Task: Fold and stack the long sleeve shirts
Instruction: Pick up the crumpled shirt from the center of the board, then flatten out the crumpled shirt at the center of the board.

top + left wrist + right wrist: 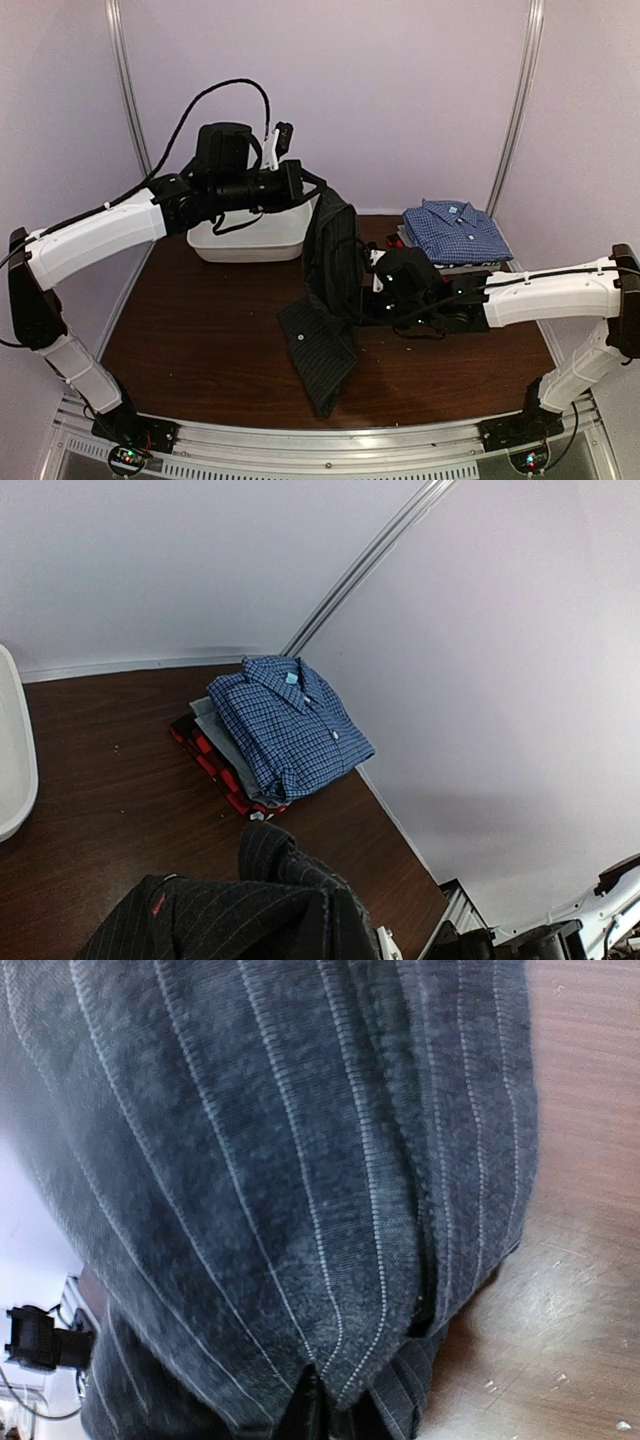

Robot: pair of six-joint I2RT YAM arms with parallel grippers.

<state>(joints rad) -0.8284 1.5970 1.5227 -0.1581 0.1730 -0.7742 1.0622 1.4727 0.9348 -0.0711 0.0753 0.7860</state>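
A black pinstriped long sleeve shirt hangs from my left gripper, which is shut on its top edge above the table. Its lower end lies crumpled on the wood. My right gripper presses into the hanging cloth from the right at mid height. In the right wrist view the shirt fills the frame and its folds pinch together at the jaws, whose dark fingertips show at the bottom centre. A folded blue checked shirt tops a stack at the back right, over a grey shirt and a red-black shirt.
A white plastic tub stands at the back, behind my left arm's wrist. The brown table is bounded by pale walls at the back and sides. The stack sits close to the right wall and corner post.
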